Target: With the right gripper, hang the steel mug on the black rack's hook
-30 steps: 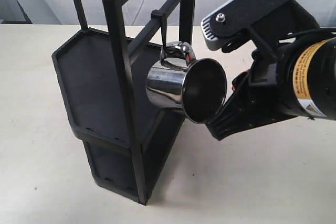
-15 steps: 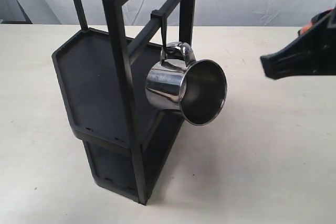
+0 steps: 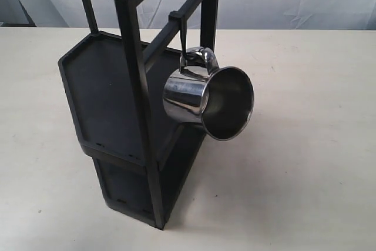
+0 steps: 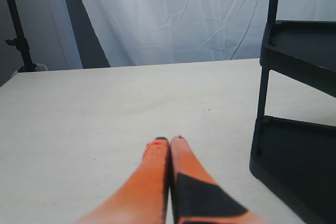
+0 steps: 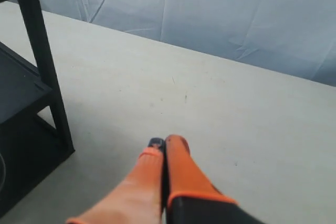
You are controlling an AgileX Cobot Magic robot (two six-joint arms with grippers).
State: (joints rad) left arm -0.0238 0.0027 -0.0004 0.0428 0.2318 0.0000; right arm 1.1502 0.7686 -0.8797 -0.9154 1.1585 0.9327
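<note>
Exterior view — right gripper (image 5: 164,142) gone; steel mug (image 3: 208,101) hangs on hook (image 3: 184,42).

You work over a pale cream tabletop (image 3: 305,168), matte and lightly scuffed, with a few small dark specks visible in the wrist views. Behind it hangs a white fabric backdrop (image 4: 173,19), creased and wrinkled across its width (the folds show most clearly in the left wrist view). Beside the cloth you see a dark gap and a thin black stand pole (image 4: 16,24). Lighting is soft and even, casting faint shadows.
</note>
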